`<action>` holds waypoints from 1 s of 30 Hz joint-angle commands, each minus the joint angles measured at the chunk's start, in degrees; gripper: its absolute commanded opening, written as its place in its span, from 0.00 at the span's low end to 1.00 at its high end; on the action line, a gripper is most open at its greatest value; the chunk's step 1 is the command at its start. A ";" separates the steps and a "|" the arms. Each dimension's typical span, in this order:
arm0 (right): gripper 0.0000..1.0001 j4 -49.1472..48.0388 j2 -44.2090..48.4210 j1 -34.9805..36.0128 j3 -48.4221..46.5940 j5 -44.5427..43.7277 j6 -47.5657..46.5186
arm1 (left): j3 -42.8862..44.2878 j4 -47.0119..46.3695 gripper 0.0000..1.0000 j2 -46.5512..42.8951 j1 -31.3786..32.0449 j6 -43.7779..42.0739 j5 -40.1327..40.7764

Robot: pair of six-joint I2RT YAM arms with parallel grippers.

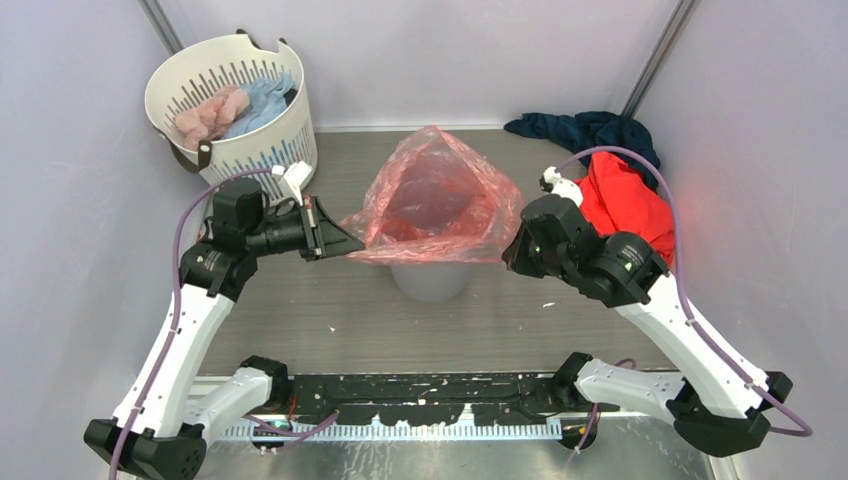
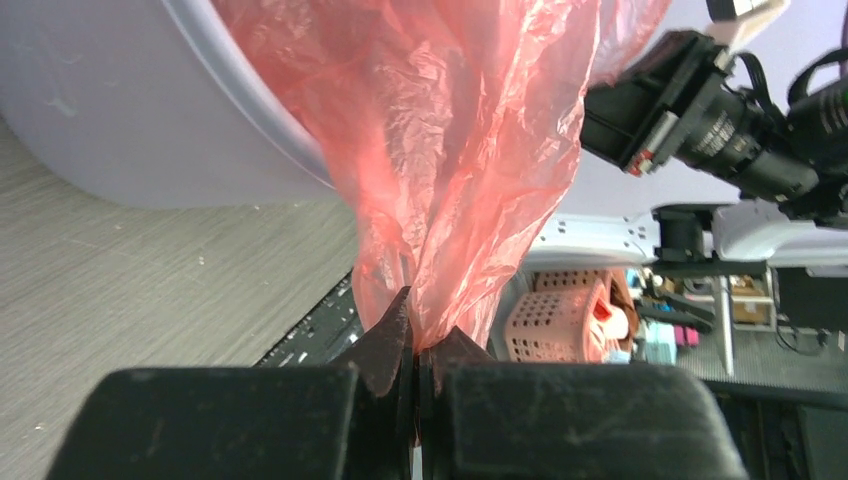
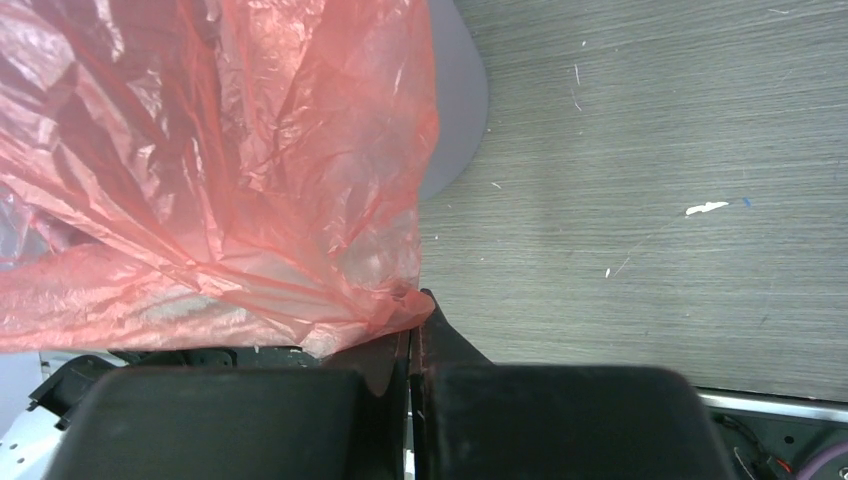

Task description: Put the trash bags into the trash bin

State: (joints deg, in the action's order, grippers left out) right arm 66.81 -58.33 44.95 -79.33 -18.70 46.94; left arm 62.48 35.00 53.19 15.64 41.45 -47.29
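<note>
The translucent red-pink trash bag (image 1: 437, 195) hangs open and spread over the light grey trash bin (image 1: 432, 281), whose lower wall shows below it. My left gripper (image 1: 345, 240) is shut on the bag's left edge; in the left wrist view the film (image 2: 455, 150) is pinched between its jaws (image 2: 418, 345) beside the bin's wall (image 2: 120, 110). My right gripper (image 1: 512, 250) is shut on the bag's right edge; in the right wrist view the film (image 3: 200, 170) bunches at its jaws (image 3: 412, 325), with the bin's edge (image 3: 455, 110) behind.
A white slotted laundry basket (image 1: 262, 150) with pink and blue cloths stands at the back left, close to my left arm. A red-orange garment (image 1: 625, 200) and a dark blue cloth (image 1: 585, 128) lie at the back right beside my right arm.
</note>
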 commanded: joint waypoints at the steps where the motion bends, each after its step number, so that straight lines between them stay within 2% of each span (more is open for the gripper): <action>1: 0.01 -2.03 2.68 0.44 2.07 0.46 1.62 | 1.32 -1.40 0.00 -2.52 0.09 -1.54 6.25; 6: 0.01 -2.06 3.65 0.49 4.35 0.76 1.84 | -0.48 -11.09 0.00 -3.20 0.09 -0.25 9.91; 12: 0.01 -1.87 4.21 0.49 5.36 1.03 1.86 | -1.48 -18.59 0.00 -3.39 0.09 0.48 9.59; 19: 0.01 -2.51 5.43 0.51 7.94 1.83 2.37 | -10.51 -29.45 0.00 -10.31 0.09 0.24 9.14; 30: 0.01 -2.72 5.90 0.53 9.68 2.42 2.64 | -17.85 -32.62 0.00 -18.34 0.09 2.16 7.22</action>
State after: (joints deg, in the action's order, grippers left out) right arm 64.82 -53.47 45.28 -69.84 -15.33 49.12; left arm 45.56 7.79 36.80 15.70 42.68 -39.27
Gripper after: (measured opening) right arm 0.034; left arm 0.006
